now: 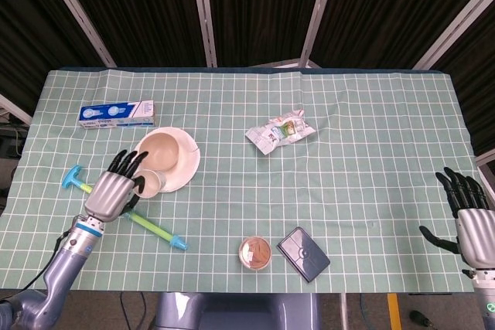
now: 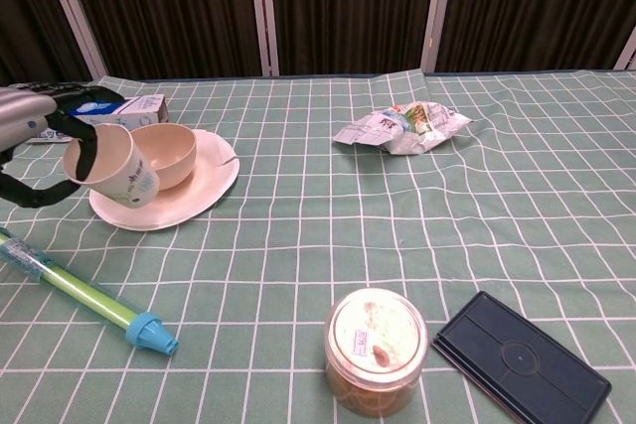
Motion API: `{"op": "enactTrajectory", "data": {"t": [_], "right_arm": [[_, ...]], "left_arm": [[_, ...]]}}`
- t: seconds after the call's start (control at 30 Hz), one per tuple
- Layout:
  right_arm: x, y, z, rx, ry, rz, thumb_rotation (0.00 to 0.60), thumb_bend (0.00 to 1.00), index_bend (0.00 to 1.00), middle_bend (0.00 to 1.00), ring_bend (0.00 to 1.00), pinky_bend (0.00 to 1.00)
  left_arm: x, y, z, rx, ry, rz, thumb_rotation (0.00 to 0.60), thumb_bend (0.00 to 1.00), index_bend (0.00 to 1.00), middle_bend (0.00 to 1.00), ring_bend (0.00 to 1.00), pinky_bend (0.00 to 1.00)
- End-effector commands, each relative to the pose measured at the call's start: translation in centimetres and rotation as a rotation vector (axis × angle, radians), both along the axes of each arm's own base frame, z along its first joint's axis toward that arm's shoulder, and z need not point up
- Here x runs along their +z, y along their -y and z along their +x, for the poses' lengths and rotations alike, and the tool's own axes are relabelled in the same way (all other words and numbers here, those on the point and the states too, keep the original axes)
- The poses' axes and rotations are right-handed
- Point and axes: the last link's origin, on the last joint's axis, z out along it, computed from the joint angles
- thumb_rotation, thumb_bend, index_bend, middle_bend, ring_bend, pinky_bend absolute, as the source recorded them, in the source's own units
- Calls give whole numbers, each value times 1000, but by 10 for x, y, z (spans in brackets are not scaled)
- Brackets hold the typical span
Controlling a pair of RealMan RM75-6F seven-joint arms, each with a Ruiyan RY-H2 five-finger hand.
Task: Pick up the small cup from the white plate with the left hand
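Observation:
My left hand (image 1: pixel 113 193) holds the small cream cup (image 2: pixel 111 165) in the air, tilted with its mouth toward the camera in the chest view, at the near left edge of the white plate (image 2: pixel 204 189). In the head view the small cup (image 1: pixel 149 183) shows beside the fingers, just off the white plate (image 1: pixel 186 168). A cream bowl (image 2: pixel 169 151) still sits on the plate. Over in the chest view only the fingers and part of the back of the left hand (image 2: pixel 35 161) show, at the left edge. My right hand (image 1: pixel 470 224) hangs off the table's right front corner, fingers spread, holding nothing.
A green and blue syringe-like toy (image 1: pixel 147 226) lies under my left hand. A toothpaste box (image 1: pixel 117 113) lies behind the plate. A crumpled snack bag (image 1: pixel 280 130) is mid-table. A lidded jar (image 1: pixel 255 253) and a dark case (image 1: pixel 303 253) sit near the front edge.

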Motion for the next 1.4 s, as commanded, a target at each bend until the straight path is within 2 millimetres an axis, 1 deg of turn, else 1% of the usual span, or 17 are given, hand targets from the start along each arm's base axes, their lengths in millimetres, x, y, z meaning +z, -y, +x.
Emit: {"op": "enactTrajectory", "data": {"t": [0.03, 0.23, 0.4, 0.57, 0.63, 0.7, 0.8, 0.87, 0.97, 1.03, 1.13, 1.27, 1.37, 1.4], "right_arm": [[1, 0, -1, -2, 2, -2, 600, 92, 15, 0, 0, 0], [6, -1, -2, -3, 14, -13, 600, 92, 15, 0, 0, 0], [7, -1, -3, -6, 15, -16, 600, 93, 15, 0, 0, 0], [9, -2, -3, -8, 16, -19, 600, 92, 15, 0, 0, 0], [9, -3, -3, -7, 16, -20, 600, 92, 15, 0, 0, 0], [9, -3, -3, -7, 16, -21, 600, 91, 15, 0, 0, 0], [8, -3, -3, -7, 14, -19, 600, 91, 15, 0, 0, 0], [8, -3, -3, -6, 12, -18, 600, 91, 15, 0, 0, 0], [8, -3, -3, -7, 11, -18, 600, 91, 15, 0, 0, 0], [7, -3, -3, -7, 7, -17, 600, 91, 15, 0, 0, 0], [7, -2, -4, -8, 3, -15, 600, 92, 15, 0, 0, 0], [5, -2, -3, -7, -6, -11, 600, 91, 15, 0, 0, 0], [2, -1, -4, -13, -14, -2, 600, 91, 15, 0, 0, 0], [1, 0, -4, -16, -16, 1, 600, 91, 14, 0, 0, 0]], "left_arm": [[-22, 1, 22, -40, -8, -43, 600, 532, 613, 6, 0, 0], [-48, 1, 43, -65, -36, -85, 600, 531, 612, 2, 0, 0], [-59, 1, 52, -54, -33, -107, 600, 532, 581, 0, 0, 0], [-64, 2, 57, -40, -28, -113, 600, 529, 523, 0, 0, 0], [-64, 2, 58, -38, -26, -114, 600, 501, 502, 0, 0, 0], [-64, 2, 58, -38, -26, -115, 600, 440, 458, 0, 0, 0], [-63, 3, 57, -32, -25, -116, 600, 367, 363, 0, 0, 0], [-60, 4, 57, -31, -18, -106, 600, 336, 279, 0, 0, 0], [-50, 7, 55, -24, 19, -83, 600, 314, 175, 0, 0, 0], [-39, 11, 52, -13, 57, -63, 600, 299, 126, 0, 0, 0], [-19, 19, 43, -5, 106, -19, 600, 281, 62, 0, 0, 0], [12, 34, 25, 14, 141, 76, 600, 271, 16, 0, 0, 0], [37, 50, 1, 52, 131, 164, 600, 266, 0, 0, 0, 0], [42, 54, -5, 65, 125, 181, 600, 262, 0, 0, 0, 0]]}}
